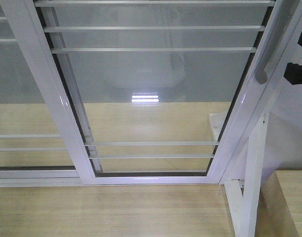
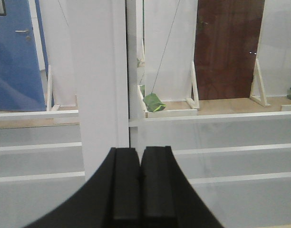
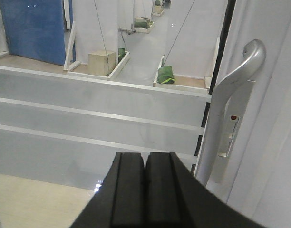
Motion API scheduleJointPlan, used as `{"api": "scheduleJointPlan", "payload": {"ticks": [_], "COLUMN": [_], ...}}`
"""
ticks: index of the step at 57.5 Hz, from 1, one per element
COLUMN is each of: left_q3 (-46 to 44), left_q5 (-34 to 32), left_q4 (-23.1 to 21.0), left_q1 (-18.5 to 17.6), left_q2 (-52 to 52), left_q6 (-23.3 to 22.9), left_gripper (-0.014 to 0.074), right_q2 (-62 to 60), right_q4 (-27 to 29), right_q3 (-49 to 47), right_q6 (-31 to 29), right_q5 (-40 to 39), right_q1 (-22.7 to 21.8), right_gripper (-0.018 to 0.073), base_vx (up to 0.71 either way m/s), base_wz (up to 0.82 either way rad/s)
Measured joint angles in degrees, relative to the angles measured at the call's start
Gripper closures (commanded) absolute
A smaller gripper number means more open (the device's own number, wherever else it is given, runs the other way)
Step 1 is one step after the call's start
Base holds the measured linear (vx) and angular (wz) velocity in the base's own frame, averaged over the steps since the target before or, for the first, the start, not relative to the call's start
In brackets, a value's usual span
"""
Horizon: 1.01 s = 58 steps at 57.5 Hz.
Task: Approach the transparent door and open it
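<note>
Right tool (image 3: 145,164), pressed together, is hovering left of the handle (image 3: 224,104) on the transparent door (image 1: 156,89); unopened, it is risking glancing off.

Pale wooden floor (image 1: 106,210) (grey past the glass) under the transparent door (image 1: 156,98) and a wooden box (image 1: 289,197).

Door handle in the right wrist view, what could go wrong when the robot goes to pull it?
1. The right gripper is shut and sits left of the handle, facing glass. Driving straight ahead would likely hit the door, not catch the handle.
2. The left gripper, also shut, points at the white frame and might bump it.
</note>
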Motion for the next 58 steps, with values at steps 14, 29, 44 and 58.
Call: {"api": "scheduleJointPlan", "payload": {"ticks": [14, 29, 44, 58], "left_q3": [-0.1, -0.1, -0.1, -0.1], "left_q5": [0.0, 0.1, 0.1, 2.0], "left_q4": [0.0, 0.0, -0.1, -0.1], "left_q1": [0.0, 0.0, 0.0, 0.0], "left_q2": [0.0, 0.0, 0.0, 0.0], "left_q6": [0.0, 0.0, 0.0, 0.0], "left_gripper": [0.0341, 0.0090, 0.0029, 0.0029], "right_q2": [0.0, 0.0, 2.4, 3.4], "right_q4": [0.0, 0.0, 0.4, 2.5], "right_q3": [-0.1, -0.1, -0.1, -0.1], "right_q6": [0.0, -0.2, -0.1, 0.0], "right_q5": [0.0, -4.3, -5.5, -1.2], "right_q1": [0.0, 0.0, -0.5, -9.1], "right_gripper": [0.0058, -0.0171, -0.0120, -0.0055], "base_vx": [0.00, 0.00, 0.00, 0.00], "base_wz": [0.00, 0.00, 0.00, 0.00]}}
